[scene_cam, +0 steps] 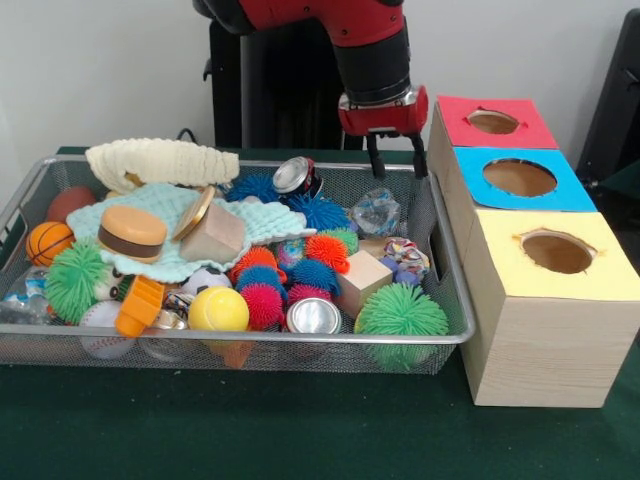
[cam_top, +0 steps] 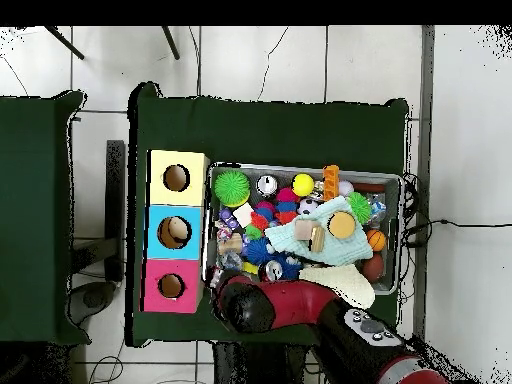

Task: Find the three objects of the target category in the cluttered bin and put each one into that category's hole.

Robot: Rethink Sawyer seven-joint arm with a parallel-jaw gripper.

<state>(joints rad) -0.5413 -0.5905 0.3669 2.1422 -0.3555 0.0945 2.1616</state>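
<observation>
We are hovering our tool (scene_cam: 394,158), prongs spread and carrying nothing, over the bin (scene_cam: 445,262) beside the red hole (scene_cam: 493,122); sorting is looking barely begun.

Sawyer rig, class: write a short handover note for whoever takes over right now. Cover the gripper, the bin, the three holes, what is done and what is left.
Gripper: open, empty, hovering over the far right corner of the wire bin, beside the red box.
Bin: full of clutter, including spiky balls, two cans, wooden blocks, a toy burger on a mint cloth.
Boxes: red, blue and yellow in a row beside the bin.
Done: nothing visibly sorted; the hole contents cannot be told.
Left: find and drop all three targets.
</observation>
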